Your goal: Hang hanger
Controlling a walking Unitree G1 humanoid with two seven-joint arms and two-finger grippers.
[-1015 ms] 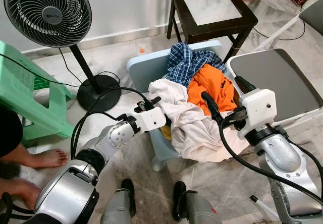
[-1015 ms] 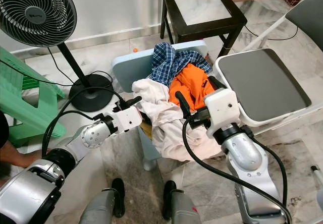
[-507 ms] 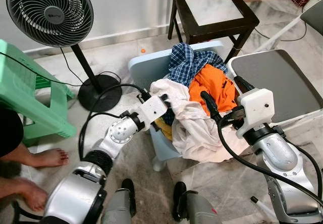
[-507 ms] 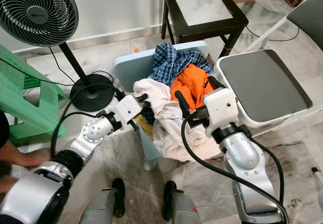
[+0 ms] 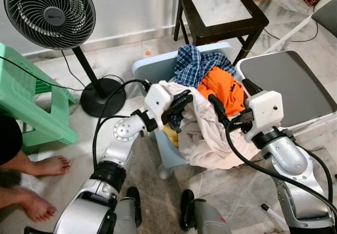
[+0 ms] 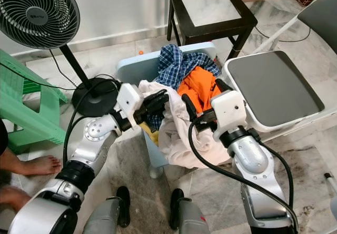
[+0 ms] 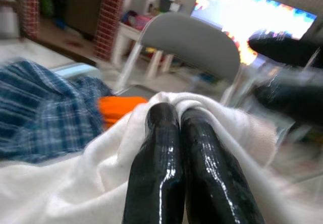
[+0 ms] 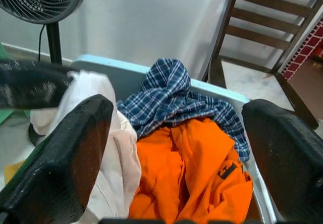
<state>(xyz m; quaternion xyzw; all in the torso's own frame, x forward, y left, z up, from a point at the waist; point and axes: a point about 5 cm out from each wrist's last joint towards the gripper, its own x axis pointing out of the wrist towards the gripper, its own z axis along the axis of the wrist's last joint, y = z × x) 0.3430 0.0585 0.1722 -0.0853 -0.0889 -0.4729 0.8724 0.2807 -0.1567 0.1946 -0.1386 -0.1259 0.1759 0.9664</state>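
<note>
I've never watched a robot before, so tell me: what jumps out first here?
The heap of clothes in the pale blue bin: an orange garment, a blue plaid shirt. The left gripper pinches the white cloth, the right gripper open beside it. A black fan stands far left.

Marble-pattern floor (image 5: 231,184), pale wall (image 5: 131,5) with skirting. Black pedestal fan (image 5: 50,13) far left, green plastic stool (image 5: 31,107) beneath it. Dark wooden chair (image 5: 221,10) by wall. Grey folding chair (image 5: 287,84) right. Even daylight.

The left hand (image 5: 181,103) reaches forward, fingers pressed together; the right hand (image 5: 227,103) is still, fingers spread apart.
</note>
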